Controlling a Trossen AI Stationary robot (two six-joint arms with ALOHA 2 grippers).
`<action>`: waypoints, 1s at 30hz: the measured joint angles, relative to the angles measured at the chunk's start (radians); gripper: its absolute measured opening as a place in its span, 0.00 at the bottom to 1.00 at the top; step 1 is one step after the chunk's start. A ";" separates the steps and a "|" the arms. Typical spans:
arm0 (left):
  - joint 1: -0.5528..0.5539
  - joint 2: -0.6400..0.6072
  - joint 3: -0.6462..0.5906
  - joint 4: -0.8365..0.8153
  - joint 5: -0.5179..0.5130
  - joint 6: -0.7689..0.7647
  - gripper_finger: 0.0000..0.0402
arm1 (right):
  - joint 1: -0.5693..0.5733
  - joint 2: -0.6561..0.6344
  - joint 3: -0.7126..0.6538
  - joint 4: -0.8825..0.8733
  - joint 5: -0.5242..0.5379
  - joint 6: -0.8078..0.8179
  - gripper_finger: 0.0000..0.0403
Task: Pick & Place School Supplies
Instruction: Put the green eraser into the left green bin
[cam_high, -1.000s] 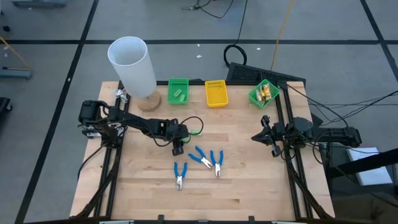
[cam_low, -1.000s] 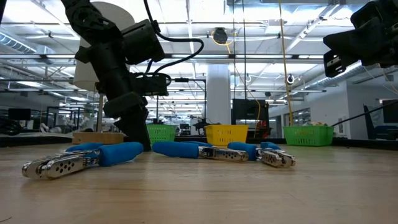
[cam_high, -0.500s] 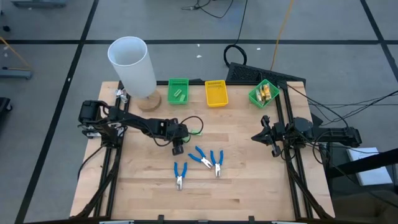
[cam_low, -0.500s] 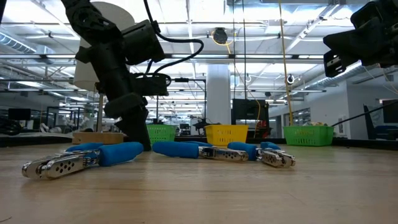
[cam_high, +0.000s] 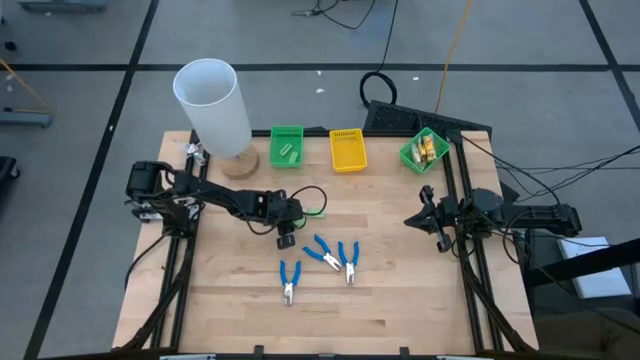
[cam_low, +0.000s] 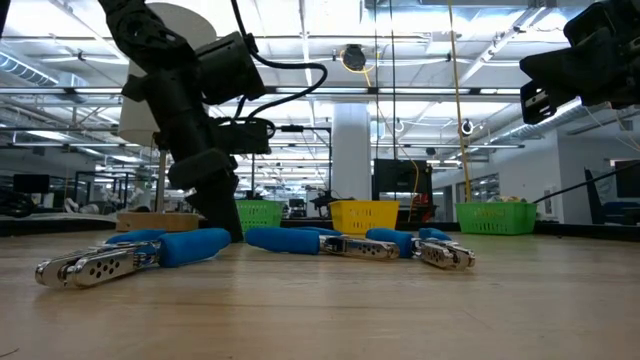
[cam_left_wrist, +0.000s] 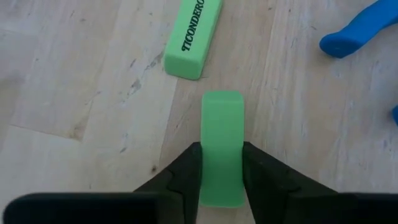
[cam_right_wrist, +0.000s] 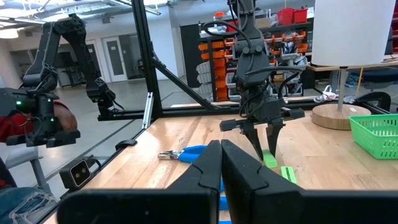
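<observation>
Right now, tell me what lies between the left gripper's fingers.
The left wrist view shows a plain green eraser between the left gripper's fingers; a printed green eraser lies on the table beyond.

My wooden table (cam_high: 400, 300) holds lots of small things. Along its far edge stand a tall white cylinder (cam_high: 212, 105) on a round wooden base (cam_high: 240, 163), a green bin (cam_high: 287, 146), a yellow bin (cam_high: 347, 150) and another green bin (cam_high: 424, 150) near the far right corner. Near the middle lie two green erasers (cam_left_wrist: 222, 146), just beside each other. A bit nearer the front edge lie three blue-handled pliers (cam_high: 322, 252).
</observation>
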 joint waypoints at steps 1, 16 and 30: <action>-0.001 0.000 0.000 0.000 -0.005 0.000 0.27 | 0.000 0.000 0.000 0.000 0.000 0.000 0.01; -0.001 -0.038 -0.003 0.043 -0.031 -0.014 0.25 | 0.000 0.000 0.000 0.000 0.000 0.000 0.01; 0.020 -0.119 -0.002 0.053 -0.114 0.001 0.25 | 0.000 0.000 0.000 0.000 0.000 0.000 0.01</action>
